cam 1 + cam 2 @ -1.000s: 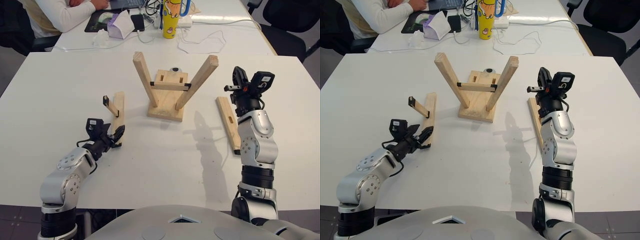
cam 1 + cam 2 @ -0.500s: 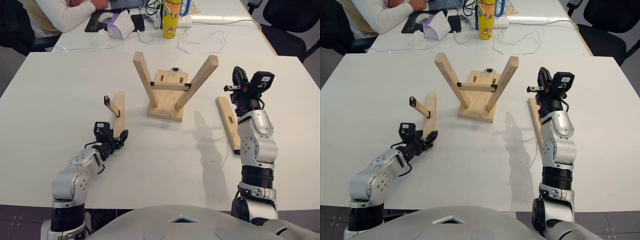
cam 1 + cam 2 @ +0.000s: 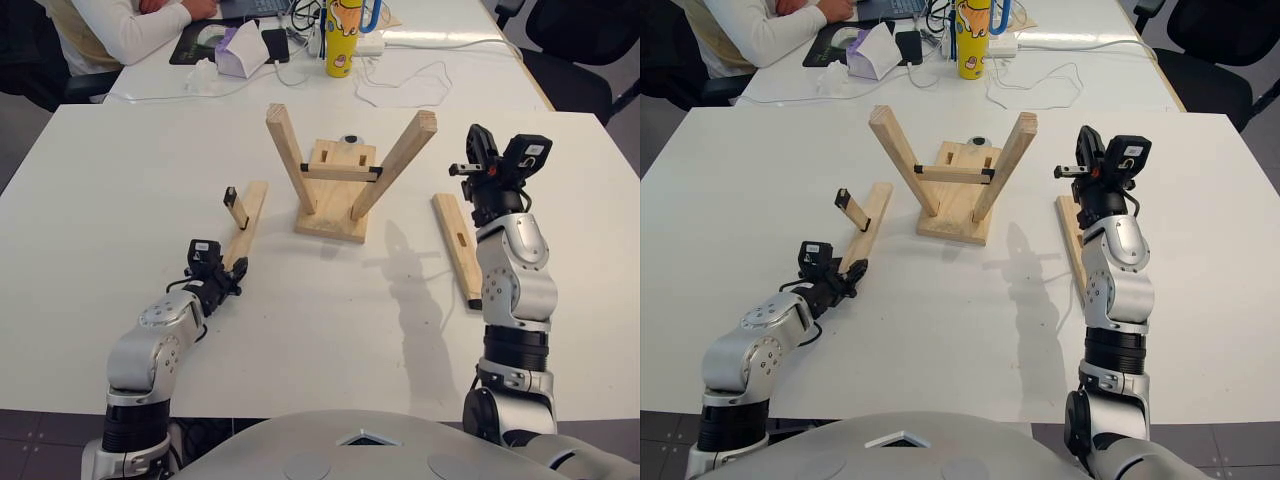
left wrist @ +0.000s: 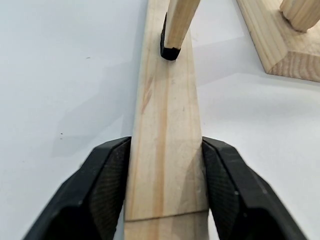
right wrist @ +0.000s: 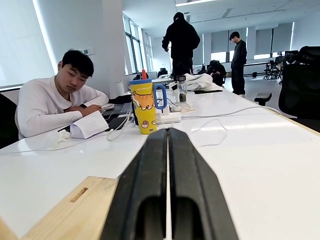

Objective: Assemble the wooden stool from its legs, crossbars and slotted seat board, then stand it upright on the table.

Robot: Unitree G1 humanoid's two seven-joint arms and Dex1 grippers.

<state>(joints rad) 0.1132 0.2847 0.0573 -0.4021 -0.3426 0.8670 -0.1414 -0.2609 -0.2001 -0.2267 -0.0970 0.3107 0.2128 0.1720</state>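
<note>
The slotted seat board lies flat mid-table with two legs rising from it, splayed apart and joined by a crossbar. To its left lies a third leg with a short crossbar sticking up from it. My left gripper is shut on that leg's near end, its fingers pressed against both sides of the leg. A fourth leg with a slot lies loose at the right. My right gripper is raised above its far end, shut and holding nothing.
A second table behind holds a yellow mug, a tissue box, a dark mat and white cables. A person sits there, away from the parts. White tabletop stretches in front of the stool.
My left gripper moved down and shut on the near end of the left leg. The leg's far end swung to the right, toward the seat board. The right arm hardly moved.
</note>
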